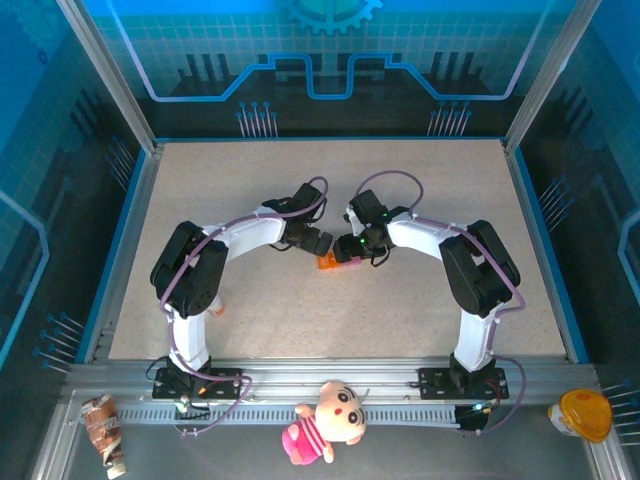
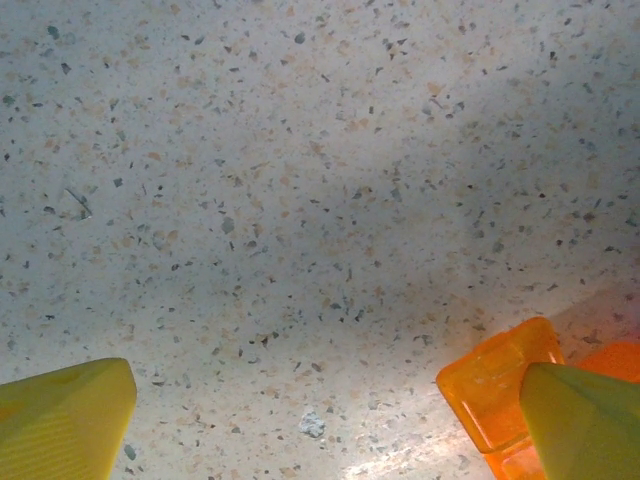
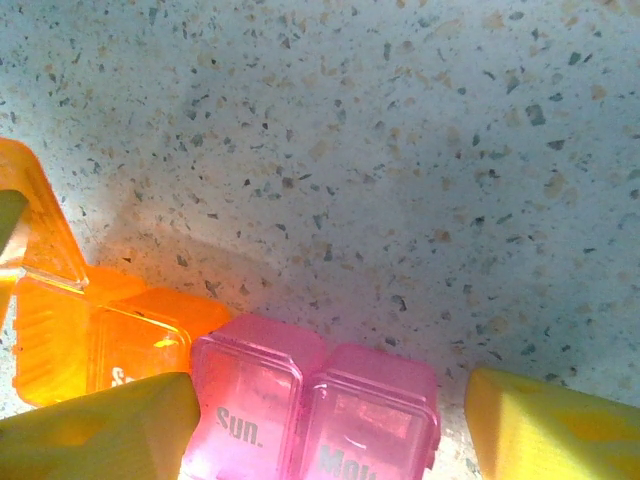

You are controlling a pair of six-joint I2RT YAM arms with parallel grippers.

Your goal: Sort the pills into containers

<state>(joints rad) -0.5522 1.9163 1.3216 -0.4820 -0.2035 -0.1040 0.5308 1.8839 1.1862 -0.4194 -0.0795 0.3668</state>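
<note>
top external / me: I see both arms bent inward, and their claws meet just right of the frame's centre.
top external / left gripper [image 1: 322,243]: sits just upper left of the strip; from this height I cannot tell its spread.
top external / right gripper [image 1: 349,251]: over the strip's right end; I cannot read its spread here either.
top external / containers [image 1: 328,263]: orange and pink strip on the speckled table [image 1: 250,180], near mid-frame, between the two claws.
top external / off-table: plush doll [image 1: 322,422] on the rail at bottom centre.

left wrist / left gripper [image 2: 320,425]: wide apart, with a yellow finger in each bottom corner and bare table between them; it holds nothing.
left wrist / containers [image 2: 495,390]: an orange compartment at lower right, partly behind the right-hand fingertip [image 2: 585,425].
left wrist / pale fleck [image 2: 312,423]: on the table at bottom centre; I cannot tell what it is.

right wrist / right gripper [image 3: 320,430]: wide, straddling the pink end.
right wrist / fingers [image 3: 100,430]: the lower-left one overlaps the pink box's edge, contact unclear; the lower-right one stands apart, with a strip of table showing.
right wrist / containers [image 3: 310,400]: two pink boxes at bottom centre, marked "Sun." and "Mo…", lids closed; orange boxes join them at lower left.
right wrist / orange lid [image 3: 35,225]: raised, at the left edge.
</note>
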